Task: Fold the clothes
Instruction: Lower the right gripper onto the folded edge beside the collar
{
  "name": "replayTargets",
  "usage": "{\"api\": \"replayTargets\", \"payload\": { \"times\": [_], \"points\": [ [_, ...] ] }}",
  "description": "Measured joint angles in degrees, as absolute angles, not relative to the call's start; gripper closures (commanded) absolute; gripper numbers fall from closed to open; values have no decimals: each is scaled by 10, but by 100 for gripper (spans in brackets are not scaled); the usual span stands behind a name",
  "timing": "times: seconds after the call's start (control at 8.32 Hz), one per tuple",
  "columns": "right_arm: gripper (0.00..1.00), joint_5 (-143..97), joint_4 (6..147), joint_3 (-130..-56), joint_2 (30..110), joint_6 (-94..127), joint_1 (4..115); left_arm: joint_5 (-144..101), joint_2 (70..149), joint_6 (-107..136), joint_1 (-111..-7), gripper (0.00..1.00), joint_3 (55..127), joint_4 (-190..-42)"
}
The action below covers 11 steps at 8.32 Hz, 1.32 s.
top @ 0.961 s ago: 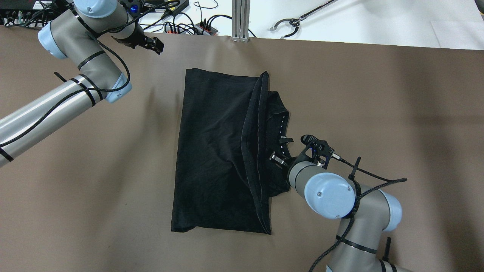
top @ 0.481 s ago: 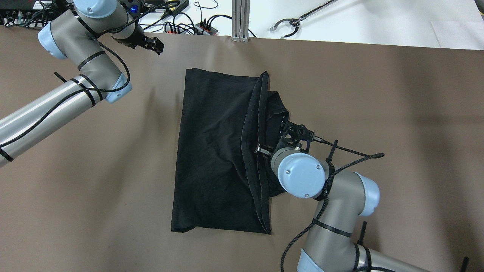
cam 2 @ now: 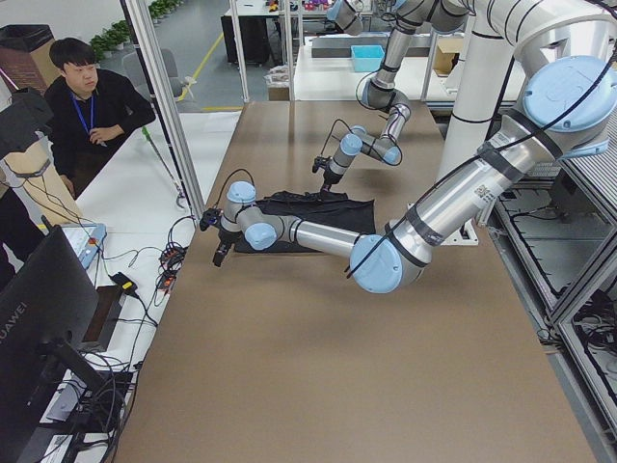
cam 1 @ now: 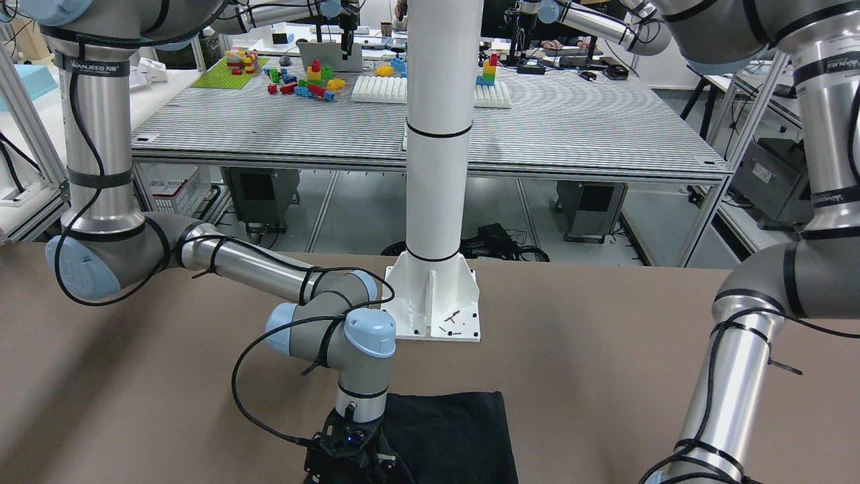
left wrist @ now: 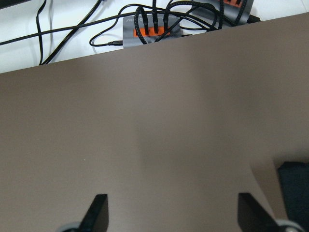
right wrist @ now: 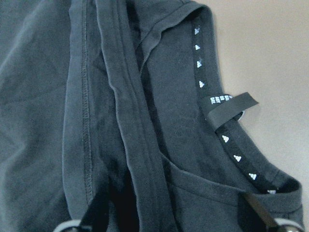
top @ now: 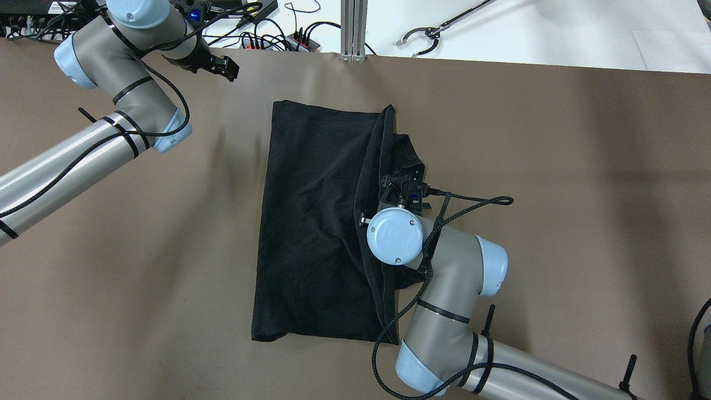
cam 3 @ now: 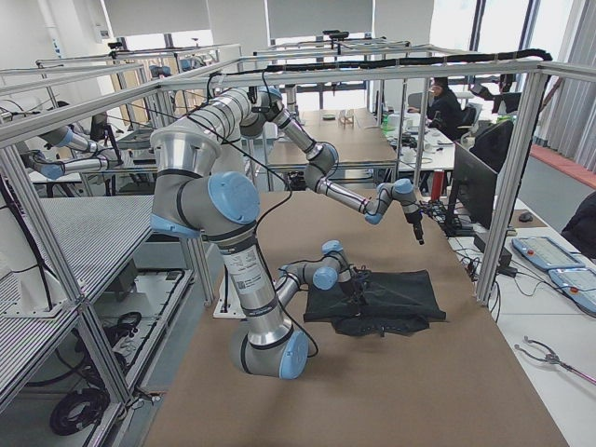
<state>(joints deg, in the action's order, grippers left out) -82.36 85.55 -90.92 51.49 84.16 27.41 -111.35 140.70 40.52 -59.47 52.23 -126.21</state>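
Observation:
The black clothes (top: 311,222) lie on the brown table, partly folded, with a hemmed fold running down the right side and a collar part sticking out to the right. My right gripper (top: 403,184) hangs over that collar part. In the right wrist view (right wrist: 176,220) its fingers stand wide apart over the neck tape (right wrist: 227,140) with small white marks, holding nothing. My left gripper (top: 223,65) is open and empty over bare table at the far left edge, well away from the cloth. The cloth's corner (left wrist: 295,193) shows at the left wrist view's right edge.
A white pillar (cam 1: 437,168) stands on a base plate at the robot's side of the table. Cables and a power strip (left wrist: 152,31) lie on the white surface beyond the far edge. A grabber tool (top: 439,30) lies there too. An operator (cam 2: 92,101) sits beside the table.
My right arm has shifted a little left and forward, with its gripper now lower over the collar part. The left arm has barely moved. The cloth lies the same.

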Motion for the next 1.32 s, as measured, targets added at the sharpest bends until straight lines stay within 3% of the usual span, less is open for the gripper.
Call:
{"api": "replayTargets", "payload": {
  "times": [0.96,1.32],
  "points": [
    [6,-897,908,-877,519,723,328,-1113,1400,405,-594,6,526,-1263],
    [6,-963,918,-918,527,703,352,-1113,1399,405,-594,6,529,-1262]
  ]
}}
